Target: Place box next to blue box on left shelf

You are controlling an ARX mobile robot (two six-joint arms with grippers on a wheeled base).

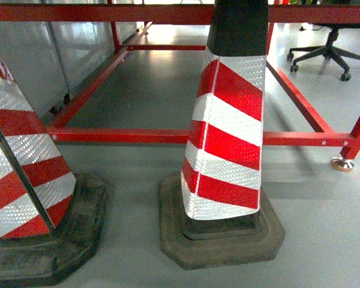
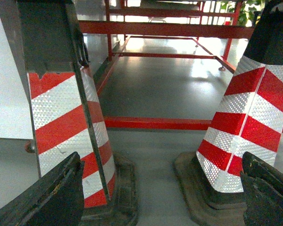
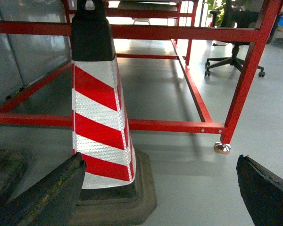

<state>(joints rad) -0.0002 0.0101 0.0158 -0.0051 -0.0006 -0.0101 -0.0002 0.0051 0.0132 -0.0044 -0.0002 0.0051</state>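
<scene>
The box and the blue box are out of view in every frame. A red metal rack (image 1: 120,135) shows its low floor frame, uprights and higher bars, and I cannot tell if it is the left shelf. My left gripper (image 2: 161,160) stands open low over the floor, between two red-and-white traffic cones (image 2: 66,122) (image 2: 250,127), with nothing between its fingers. My right gripper (image 3: 160,160) is open too and holds nothing, with one cone (image 3: 99,108) just beyond its left finger. Neither gripper appears in the head view.
Two cones (image 1: 228,138) (image 1: 18,174) on dark rubber bases stand close in front of me. Behind them run the rack's red bars (image 3: 174,125) and a foot (image 3: 222,148). Grey panels (image 1: 24,60) line the left; an office chair (image 1: 330,51) stands far right.
</scene>
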